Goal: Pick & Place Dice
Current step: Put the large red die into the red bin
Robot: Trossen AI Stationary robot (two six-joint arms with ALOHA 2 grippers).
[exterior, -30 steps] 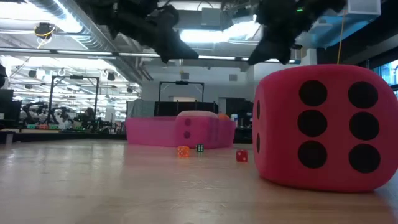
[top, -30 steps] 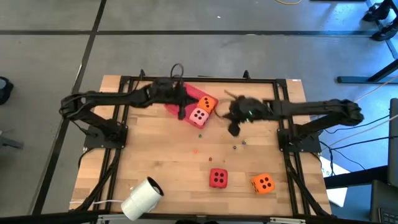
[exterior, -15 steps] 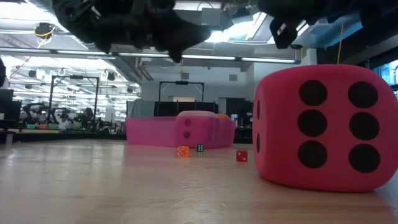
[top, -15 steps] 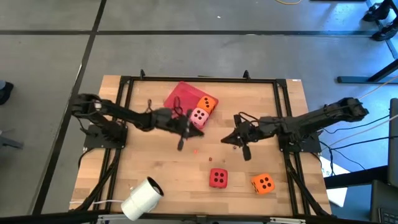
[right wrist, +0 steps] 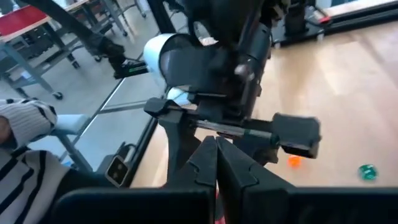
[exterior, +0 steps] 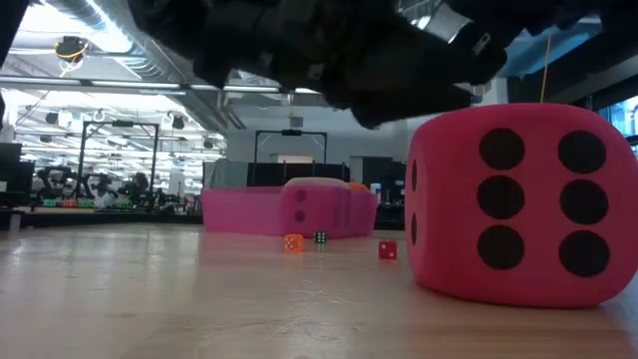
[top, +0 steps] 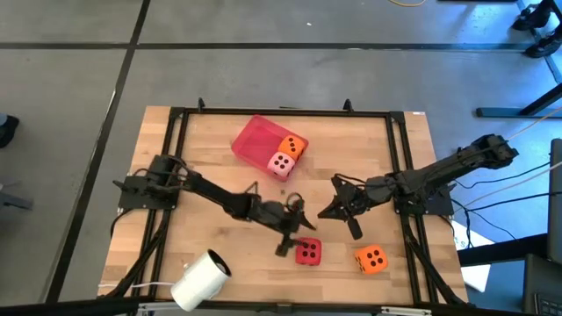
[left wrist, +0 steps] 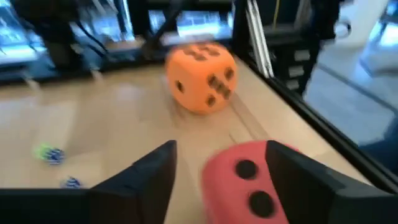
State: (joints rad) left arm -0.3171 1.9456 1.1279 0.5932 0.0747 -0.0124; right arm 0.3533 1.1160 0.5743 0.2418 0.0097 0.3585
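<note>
— Where's the red die point(top: 307, 253) now?

— Low on the bench point(top: 211, 158), at about 6 o'clock; it hasn't moved. The left gripper point(top: 288, 237) has swung down from the tray point(top: 250, 139) at 12 o'clock and now hangs at the die's 10 o'clock, fingers partly open above the table, holding nothing.

— And the right gripper point(top: 345, 211)?

— Dropped slightly, at the die's 1 o'clock, fingers pressed together, empty. An orange die point(top: 372, 258) sits at 3 o'clock; pink die point(top: 281, 164) and second orange die point(top: 293, 147) stay on the tray.
</note>
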